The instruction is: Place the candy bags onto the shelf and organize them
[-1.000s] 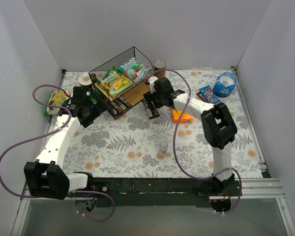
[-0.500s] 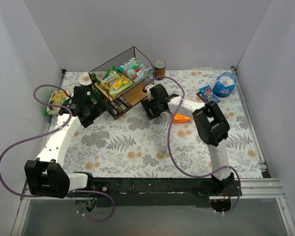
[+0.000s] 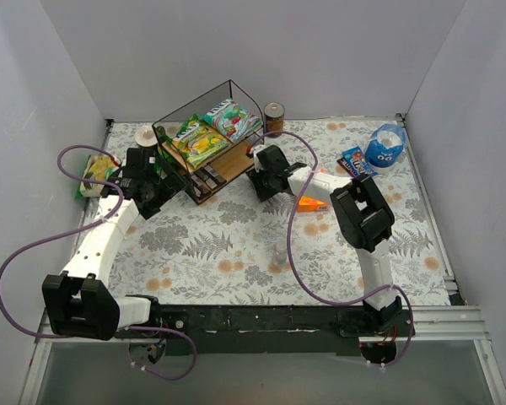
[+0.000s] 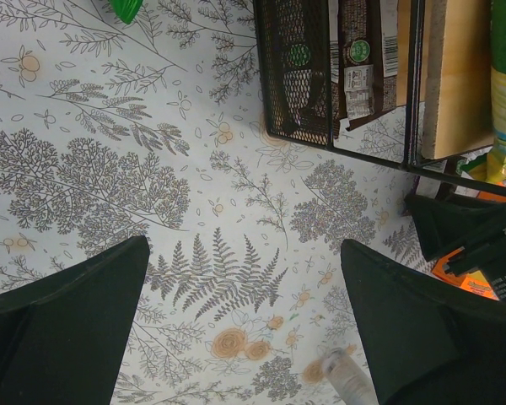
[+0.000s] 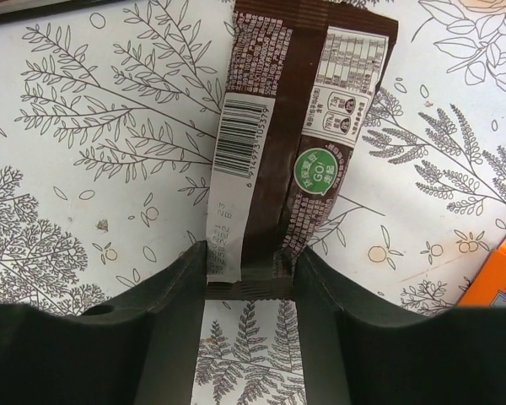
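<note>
The shelf [image 3: 223, 164] stands tilted at the back left, with a green-yellow bag [image 3: 198, 139] and a teal-white bag [image 3: 232, 118] on its top board. A dark brown wrapper [image 5: 295, 126] lies flat on the cloth, label side up. My right gripper [image 5: 249, 270] is shut on its near end, both fingers [image 5: 173, 312] pressing its edges. In the top view this right gripper [image 3: 266, 181] sits low by the shelf's right front corner. My left gripper [image 4: 244, 278] hangs open over bare cloth in front of the shelf's mesh [image 4: 299, 76]. More brown wrappers [image 4: 363, 51] lie on the lower tier.
An orange box [image 3: 314, 202] lies right of my right gripper. A small blue pack [image 3: 357, 160] and a round blue pouch [image 3: 385, 145] are at the back right. A brown can [image 3: 274, 116] stands right of the shelf. Another green-yellow bag [image 3: 97, 173] lies at the left edge. A clear tube [image 3: 280, 251] stands mid-table.
The right arm has come down by the shelf's right front corner, and its jaws have narrowed onto the brown wrapper. The left arm has not moved.
</note>
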Controlling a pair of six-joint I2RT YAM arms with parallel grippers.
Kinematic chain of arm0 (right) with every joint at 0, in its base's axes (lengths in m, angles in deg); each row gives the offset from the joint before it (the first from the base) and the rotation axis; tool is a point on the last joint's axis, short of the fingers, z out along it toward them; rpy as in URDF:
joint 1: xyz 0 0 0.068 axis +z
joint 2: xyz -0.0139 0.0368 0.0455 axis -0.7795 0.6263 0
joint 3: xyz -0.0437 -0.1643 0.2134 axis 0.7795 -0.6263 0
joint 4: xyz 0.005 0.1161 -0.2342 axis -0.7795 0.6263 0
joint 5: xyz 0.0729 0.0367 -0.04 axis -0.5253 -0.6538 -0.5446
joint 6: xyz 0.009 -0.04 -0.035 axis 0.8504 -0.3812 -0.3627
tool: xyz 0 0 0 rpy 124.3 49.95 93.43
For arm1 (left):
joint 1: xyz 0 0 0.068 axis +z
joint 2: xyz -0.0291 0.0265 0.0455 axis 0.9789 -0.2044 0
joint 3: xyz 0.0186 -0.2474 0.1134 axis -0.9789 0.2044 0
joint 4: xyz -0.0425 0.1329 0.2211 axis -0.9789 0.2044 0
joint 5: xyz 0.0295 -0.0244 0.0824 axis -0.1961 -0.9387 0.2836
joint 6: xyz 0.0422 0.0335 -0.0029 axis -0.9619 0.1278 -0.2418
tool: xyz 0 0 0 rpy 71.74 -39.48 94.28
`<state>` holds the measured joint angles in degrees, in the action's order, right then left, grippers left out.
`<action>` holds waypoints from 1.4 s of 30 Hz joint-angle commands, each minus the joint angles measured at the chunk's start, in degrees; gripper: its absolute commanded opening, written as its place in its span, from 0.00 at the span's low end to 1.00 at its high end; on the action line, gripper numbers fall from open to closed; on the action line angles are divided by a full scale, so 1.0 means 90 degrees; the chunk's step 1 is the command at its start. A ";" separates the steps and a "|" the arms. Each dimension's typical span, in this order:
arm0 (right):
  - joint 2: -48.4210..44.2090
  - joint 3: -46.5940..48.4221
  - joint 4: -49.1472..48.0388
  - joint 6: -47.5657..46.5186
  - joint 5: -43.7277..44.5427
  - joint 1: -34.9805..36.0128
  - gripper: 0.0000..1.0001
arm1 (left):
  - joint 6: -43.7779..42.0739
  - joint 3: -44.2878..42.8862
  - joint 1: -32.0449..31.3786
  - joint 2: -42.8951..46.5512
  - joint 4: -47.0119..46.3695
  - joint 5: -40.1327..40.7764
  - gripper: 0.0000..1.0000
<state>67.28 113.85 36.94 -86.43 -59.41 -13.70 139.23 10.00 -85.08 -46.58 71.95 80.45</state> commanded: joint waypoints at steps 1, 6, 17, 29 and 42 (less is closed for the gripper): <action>-0.0371 -0.0353 -0.0226 -0.0014 0.0200 0.0021 0.45 | -0.0049 -0.0041 -0.0008 0.0139 0.0036 0.0092 0.98; -0.0897 -0.0782 -0.0831 -0.0121 0.0190 0.0079 0.41 | -0.0039 -0.0050 -0.0008 0.0140 0.0045 0.0112 0.98; -0.1251 -0.0803 -0.1876 -0.0268 -0.0132 0.0197 0.40 | -0.0029 -0.0128 -0.0008 0.0159 0.0114 0.0180 0.98; -0.0255 0.0222 -0.2462 -0.0093 -0.0787 0.0226 0.38 | 0.0010 -0.0450 -0.0008 0.0227 0.0426 0.0317 0.98; 0.0428 0.0545 -0.3282 0.0074 -0.0885 0.0275 0.39 | 0.0088 -0.0773 -0.0008 0.0218 0.0729 0.0561 0.98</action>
<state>70.43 115.38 14.04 -86.12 -66.49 -11.65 139.41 5.04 -85.08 -45.55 77.05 83.97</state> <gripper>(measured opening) 0.391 0.981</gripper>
